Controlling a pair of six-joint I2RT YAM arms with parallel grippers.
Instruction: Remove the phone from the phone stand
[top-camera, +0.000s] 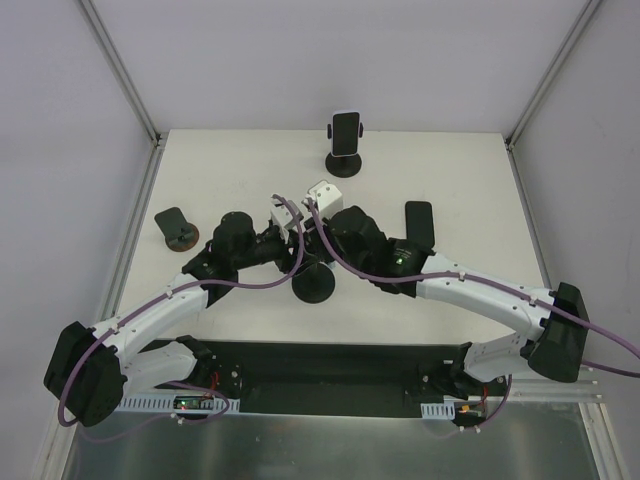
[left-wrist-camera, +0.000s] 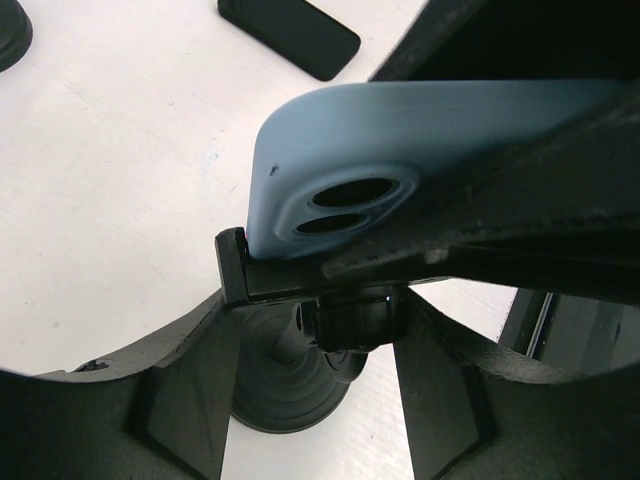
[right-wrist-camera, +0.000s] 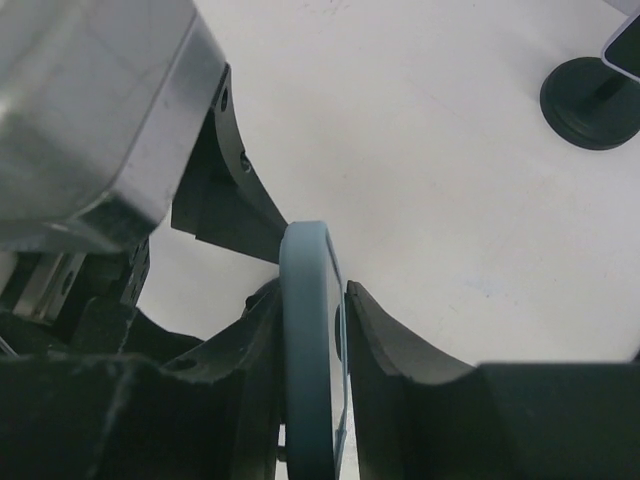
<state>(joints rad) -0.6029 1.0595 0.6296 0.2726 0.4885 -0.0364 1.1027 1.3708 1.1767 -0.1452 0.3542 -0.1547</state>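
Mid-table, from overhead: both arms converged on a black phone stand with a round base (top-camera: 315, 287). Cradle and handset blotted out there by wrists and looping purple cables (top-camera: 340, 262).

From the right wrist: right gripper (right-wrist-camera: 312, 292) closed, dark fingers (right-wrist-camera: 385, 340) pressed flat against the front and back of a phone in a light blue, round-edged case (right-wrist-camera: 303, 300). Handset seen edge-on and upright, its lower end cut off by the frame. Large out-of-focus metal block of the other arm filling the upper left.

From the left wrist: back of the same phone (left-wrist-camera: 400, 130), twin lenses showing, lower edge sitting against the stand's black cradle (left-wrist-camera: 232, 272). Not yet lifted clear. Rest of the case lost behind a blurred dark bar across the right half, apparently a finger of the right gripper. Left gripper (left-wrist-camera: 320, 310) partly open, fingers (left-wrist-camera: 190, 400) astride the stand's neck and ball joint with daylight visible on the left side. Impossible to tell whether the right-hand finger touches the joint.

Elsewhere on the white table (top-camera: 450, 170): a second black stand (top-camera: 343, 163) near the far edge carrying a white-edged phone (top-camera: 345, 130). A black phone (top-camera: 418, 222) lying flat just beyond the right arm. At far left, a dark slab (top-camera: 170, 220) on a brown round disc (top-camera: 182, 237), too small to identify.
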